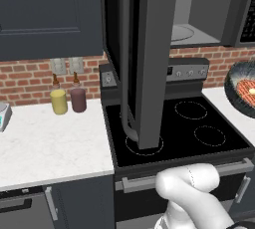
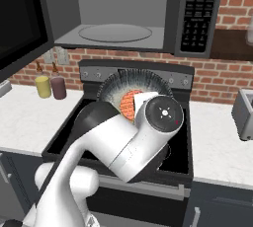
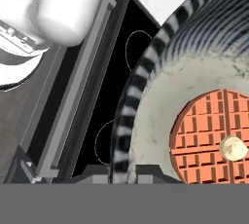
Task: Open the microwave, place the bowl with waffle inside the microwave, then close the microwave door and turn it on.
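Grey bowl (image 2: 129, 84) holds waffle (image 2: 129, 103); keypad (image 2: 196, 13) writing unreadable.

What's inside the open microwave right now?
The dark grey microwave's pale cavity holds just its round glass turntable. The swung-open door hides the cavity's left part in the left base view.

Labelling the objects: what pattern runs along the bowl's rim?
Dark and pale grey stripes on the bowl, best in the hand view.

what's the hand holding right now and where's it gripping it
The hand is shut on the bowl at its rim, one finger outside and one inside. The waffle rides inside.
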Available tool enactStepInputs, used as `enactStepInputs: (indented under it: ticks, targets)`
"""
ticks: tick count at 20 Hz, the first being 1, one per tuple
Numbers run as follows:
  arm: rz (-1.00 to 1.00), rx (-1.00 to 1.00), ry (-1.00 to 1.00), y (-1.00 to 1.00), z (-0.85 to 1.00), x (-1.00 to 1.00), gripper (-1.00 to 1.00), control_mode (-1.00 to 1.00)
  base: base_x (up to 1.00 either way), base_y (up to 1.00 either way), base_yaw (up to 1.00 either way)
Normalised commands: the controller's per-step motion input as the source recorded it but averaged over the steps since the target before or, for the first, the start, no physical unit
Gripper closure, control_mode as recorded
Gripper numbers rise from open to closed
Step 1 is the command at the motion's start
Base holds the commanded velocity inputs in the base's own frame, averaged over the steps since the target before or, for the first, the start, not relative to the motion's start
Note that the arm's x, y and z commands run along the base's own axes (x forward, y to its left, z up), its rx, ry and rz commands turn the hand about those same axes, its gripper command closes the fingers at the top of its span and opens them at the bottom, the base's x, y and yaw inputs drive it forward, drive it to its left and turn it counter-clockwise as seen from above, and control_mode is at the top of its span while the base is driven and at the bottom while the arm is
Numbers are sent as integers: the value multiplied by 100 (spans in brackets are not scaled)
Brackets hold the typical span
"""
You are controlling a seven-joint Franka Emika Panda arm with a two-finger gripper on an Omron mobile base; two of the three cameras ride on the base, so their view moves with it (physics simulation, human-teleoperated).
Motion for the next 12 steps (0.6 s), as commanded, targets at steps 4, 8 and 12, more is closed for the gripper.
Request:
enactStepInputs:
  ticks: [4, 8, 12]
  targets:
    - [0, 9, -16, 44, 35, 12, 100, -100, 0, 0, 0]
    - [0, 4, -15, 24, 55, 12, 100, -100, 0, 0, 0]
    - [0, 0, -12, 33, 58, 19, 100, -100, 0, 0, 0]
